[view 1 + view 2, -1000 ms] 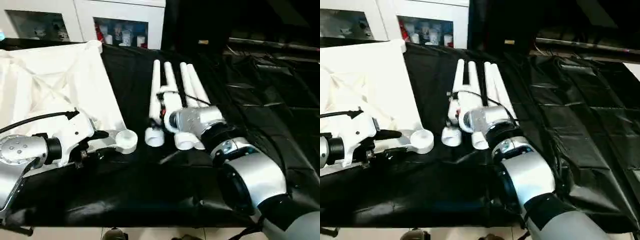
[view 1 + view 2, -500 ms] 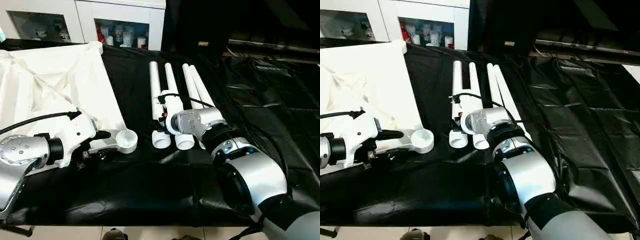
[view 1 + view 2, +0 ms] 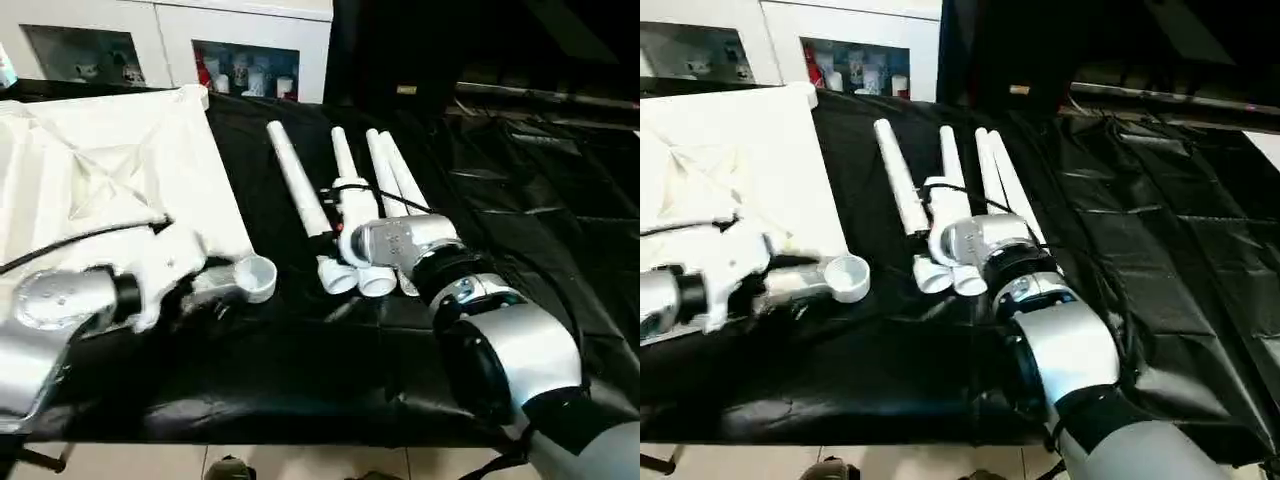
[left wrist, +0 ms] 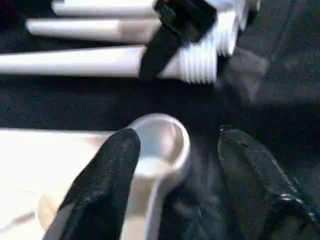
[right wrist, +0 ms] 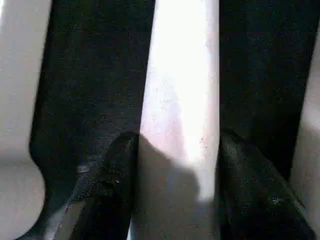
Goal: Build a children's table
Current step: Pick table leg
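Note:
The white tabletop (image 3: pixel 110 170) lies ribbed side up at the left on the black cloth. Its near round corner socket (image 3: pixel 255 275) sits between the fingers of my open left gripper (image 3: pixel 213 290), one finger (image 4: pixel 107 170) over the tabletop's edge, the other above the cloth. Several white legs lie side by side in the middle. My right gripper (image 3: pixel 330 222) is shut on the leftmost leg (image 3: pixel 298 190) near its threaded end (image 4: pixel 200 62), both pads pressed on the tube (image 5: pixel 180 90). That leg lies slanted, its far end toward the tabletop. The other legs (image 3: pixel 385 170) lie straight.
A white cabinet with glass doors (image 3: pixel 245 50) stands behind the table. Black sheeting (image 3: pixel 520 200) covers the table to the right, wrinkled. The table's front edge (image 3: pixel 300 440) runs close below my forearms, with light floor beyond it.
My right gripper has closed on the leftmost leg, and that leg's far end has swung left toward the tabletop. The left gripper has opened a little wider at the socket.

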### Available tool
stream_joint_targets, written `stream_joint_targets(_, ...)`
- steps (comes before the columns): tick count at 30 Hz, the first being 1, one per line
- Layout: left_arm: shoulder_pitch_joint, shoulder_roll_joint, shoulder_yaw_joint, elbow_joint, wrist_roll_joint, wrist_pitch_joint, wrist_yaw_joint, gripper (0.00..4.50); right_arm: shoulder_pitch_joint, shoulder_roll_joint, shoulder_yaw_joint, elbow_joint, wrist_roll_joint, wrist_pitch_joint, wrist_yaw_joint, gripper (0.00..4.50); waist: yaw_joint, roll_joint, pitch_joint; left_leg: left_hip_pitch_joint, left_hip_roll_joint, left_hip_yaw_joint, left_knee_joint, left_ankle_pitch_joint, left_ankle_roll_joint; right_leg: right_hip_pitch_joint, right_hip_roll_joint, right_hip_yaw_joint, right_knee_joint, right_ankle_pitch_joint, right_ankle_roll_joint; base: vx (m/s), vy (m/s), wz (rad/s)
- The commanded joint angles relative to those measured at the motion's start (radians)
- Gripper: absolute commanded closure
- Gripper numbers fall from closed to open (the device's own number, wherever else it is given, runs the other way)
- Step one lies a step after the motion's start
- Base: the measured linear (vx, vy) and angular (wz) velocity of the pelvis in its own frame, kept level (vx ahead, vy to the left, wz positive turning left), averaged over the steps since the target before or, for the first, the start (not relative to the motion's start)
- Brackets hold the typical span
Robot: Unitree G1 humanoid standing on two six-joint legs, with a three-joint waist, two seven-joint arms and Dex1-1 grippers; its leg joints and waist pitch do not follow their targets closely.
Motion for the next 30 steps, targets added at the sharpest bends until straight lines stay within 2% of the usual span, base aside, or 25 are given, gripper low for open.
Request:
stream_joint_targets(1, -0.022, -0.026, 0.020, 0.010, -0.022, -0.005, 0.021, 1.28, 0.006, -0.020, -0.028, -0.036, 0.027, -0.013, 0.012, 2.52, 0.002, 0.035, -0.083, 0.011, 0.045, -0.004, -0.069, -0.060, -0.056, 0.061, -0.081, 0.051, -0.056, 0.142, -0.237, 0.000, 0.000, 0.00)
stream_joint_targets(3, -0.053, -0.076, 0.038, 0.021, -0.043, -0.008, 0.061, 1.04, 0.019, -0.028, -0.057, -0.120, 0.060, -0.059, 0.050, 2.55, 0.003, 0.031, -0.088, 0.010, 0.044, -0.003, -0.066, -0.042, -0.047, 0.064, -0.081, 0.051, -0.054, 0.169, -0.239, 0.000, 0.000, 0.00)
stream_joint_targets(4, -0.053, -0.076, 0.038, 0.021, -0.043, -0.008, 0.061, 0.90, 0.019, -0.028, -0.057, -0.120, 0.060, -0.059, 0.050, 2.55, 0.007, 0.032, -0.090, 0.010, 0.045, -0.003, -0.064, -0.025, -0.039, 0.064, -0.083, 0.051, -0.052, 0.198, -0.239, 0.000, 0.000, 0.00)
stream_joint_targets(6, -0.075, -0.118, 0.044, 0.029, -0.050, -0.019, 0.097, 0.88, 0.042, -0.035, -0.076, -0.191, 0.084, -0.098, 0.079, 2.55, 0.007, 0.028, -0.093, 0.008, 0.043, -0.003, -0.062, -0.009, -0.024, 0.067, -0.080, 0.049, -0.051, 0.219, -0.241, 0.000, 0.000, 0.00)
stream_joint_targets(8, -0.129, -0.179, 0.035, 0.050, -0.048, 0.047, 0.163, 0.66, 0.105, -0.044, -0.117, -0.347, 0.154, -0.136, 0.162, 2.56, 0.013, 0.026, -0.095, 0.010, 0.044, -0.001, -0.058, 0.009, -0.005, 0.068, -0.079, 0.051, -0.048, 0.255, -0.234, 0.000, 0.000, 0.00)
stream_joint_targets(10, -0.188, -0.256, 0.049, 0.097, -0.048, 0.084, 0.256, 0.52, 0.162, -0.067, -0.131, -0.471, 0.216, -0.051, 0.241, 2.56, 0.016, 0.025, -0.096, 0.011, 0.042, -0.002, -0.058, 0.019, 0.008, 0.070, -0.076, 0.050, -0.049, 0.269, -0.233, 0.000, 0.000, 0.00)
stream_joint_targets(11, -0.236, -0.313, 0.063, 0.134, -0.046, 0.107, 0.329, 0.45, 0.212, -0.084, -0.136, -0.570, 0.267, 0.015, 0.307, 2.57, 0.022, 0.029, -0.098, 0.010, 0.041, -0.004, -0.057, 0.028, 0.019, 0.070, -0.074, 0.049, -0.049, 0.276, -0.237, 0.000, 0.000, 0.00)
stream_joint_targets(12, -0.240, -0.319, 0.064, 0.137, -0.045, 0.109, 0.336, 0.35, 0.217, -0.086, -0.136, -0.580, 0.273, 0.022, 0.314, 2.57, 0.023, 0.025, -0.096, 0.010, 0.040, -0.003, -0.058, 0.026, 0.024, 0.074, -0.070, 0.049, -0.053, 0.276, -0.231, 0.000, 0.000, 0.00)
stream_joint_targets(13, -0.267, -0.345, 0.075, 0.150, -0.083, 0.144, 0.336, 0.20, 0.250, -0.095, -0.140, -0.638, 0.306, 0.054, 0.353, 2.57, 0.030, 0.025, -0.098, 0.015, 0.045, -0.004, -0.056, 0.015, 0.021, 0.069, -0.077, 0.050, -0.053, 0.269, -0.231, 0.000, 0.000, 0.00)
stream_joint_targets(14, -0.296, -0.378, 0.094, 0.156, -0.146, 0.186, 0.332, 0.20, 0.291, -0.108, -0.144, -0.704, 0.348, 0.088, 0.398, 2.57, 0.032, 0.020, -0.098, 0.008, 0.039, -0.005, -0.057, 0.022, 0.019, 0.076, -0.078, 0.049, -0.054, 0.243, -0.236, 0.000, 0.000, 0.00)
stream_joint_targets(15, -0.324, -0.411, 0.115, 0.161, -0.201, 0.220, 0.340, 0.07, 0.331, -0.121, -0.148, -0.767, 0.388, 0.120, 0.435, 2.57, 0.035, 0.018, -0.099, 0.009, 0.039, -0.004, -0.055, 0.022, 0.018, 0.076, -0.080, 0.049, -0.055, 0.241, -0.243, 0.000, 0.000, 0.00)
stream_joint_targets(16, -0.365, -0.458, 0.152, 0.175, -0.289, 0.268, 0.354, 0.01, 0.384, -0.139, -0.152, -0.849, 0.440, 0.155, 0.472, 2.57, 0.040, 0.024, -0.099, 0.009, 0.042, -0.005, -0.053, 0.014, 0.018, 0.073, -0.083, 0.050, -0.055, 0.236, -0.258, 0.000, 0.000, 0.00)
stream_joint_targets(18, -0.422, -0.515, 0.206, 0.203, -0.396, 0.323, 0.384, 0.00, 0.449, -0.158, -0.159, -0.952, 0.506, 0.197, 0.506, 2.57, 0.051, 0.021, -0.098, 0.009, 0.041, -0.004, -0.051, -0.001, 0.022, 0.072, -0.082, 0.049, -0.060, 0.224, -0.272, 0.000, 0.000, 0.00)
stream_joint_targets(19, -0.455, -0.546, 0.240, 0.224, -0.443, 0.354, 0.400, 0.00, 0.481, -0.169, -0.160, -1.003, 0.534, 0.214, 0.518, 2.57, 0.054, 0.023, -0.098, 0.010, 0.041, -0.003, -0.050, -0.008, 0.022, 0.072, -0.082, 0.048, -0.060, 0.213, -0.275, 0.000, 0.000, 0.00)
stream_joint_targets(20, -0.498, -0.584, 0.285, 0.254, -0.496, 0.388, 0.423, 0.00, 0.520, -0.180, -0.165, -1.068, 0.569, 0.239, 0.531, 2.57, 0.056, 0.017, -0.096, 0.005, 0.039, -0.006, -0.053, -0.018, 0.022, 0.076, -0.082, 0.048, -0.065, 0.176, -0.269, 0.000, 0.000, 0.00)
stream_joint_targets(21, -0.498, -0.584, 0.285, 0.254, -0.496, 0.388, 0.423, 0.00, 0.520, -0.180, -0.165, -1.068, 0.569, 0.239, 0.531, 2.57, 0.058, 0.016, -0.096, 0.006, 0.037, -0.004, -0.050, -0.024, 0.021, 0.076, -0.082, 0.048, -0.068, 0.159, -0.265, 0.000, 0.000, 0.00)
stream_joint_targets(22, -0.519, -0.602, 0.312, 0.271, -0.537, 0.412, 0.434, 0.00, 0.534, -0.185, -0.169, -1.095, 0.586, 0.256, 0.538, 2.57, 0.054, 0.011, -0.093, 0.001, 0.037, -0.008, -0.055, -0.034, 0.019, 0.079, -0.084, 0.048, -0.072, 0.114, -0.252, 0.000, 0.000, 0.00)
stream_joint_targets(23, -0.537, -0.617, 0.336, 0.284, -0.581, 0.438, 0.440, 0.00, 0.547, -0.187, -0.174, -1.121, 0.601, 0.271, 0.545, 2.57, 0.056, 0.014, -0.093, 0.003, 0.034, -0.004, -0.052, -0.038, 0.014, 0.078, -0.082, 0.049, -0.074, 0.097, -0.247, 0.000, 0.000, 0.00)
stream_joint_targets(26, -0.572, -0.645, 0.380, 0.313, -0.661, 0.500, 0.467, 0.00, 0.573, -0.194, -0.176, -1.174, 0.632, 0.301, 0.554, 2.57, 0.056, 0.015, -0.092, 0.006, 0.038, -0.006, -0.053, -0.053, 0.011, 0.072, -0.083, 0.049, -0.083, 0.031, -0.227, 0.000, 0.000, 0.00)
stream_joint_targets(27, -0.583, -0.660, 0.390, 0.323, -0.691, 0.527, 0.488, 0.00, 0.591, -0.203, -0.169, -1.206, 0.655, 0.315, 0.555, 2.57, 0.058, 0.018, -0.092, 0.007, 0.039, -0.006, -0.054, -0.053, 0.009, 0.071, -0.081, 0.048, -0.083, 0.024, -0.220, 0.000, 0.000, 0.00)
stream_joint_targets(30, -0.586, -0.674, 0.384, 0.327, -0.699, 0.559, 0.506, 0.00, 0.608, -0.212, -0.159, -1.232, 0.672, 0.327, 0.551, 2.57, 0.059, 0.014, -0.094, 0.006, 0.041, -0.008, -0.055, -0.050, 0.005, 0.070, -0.080, 0.046, -0.084, 0.024, -0.210, 0.000, 0.000, 0.00)
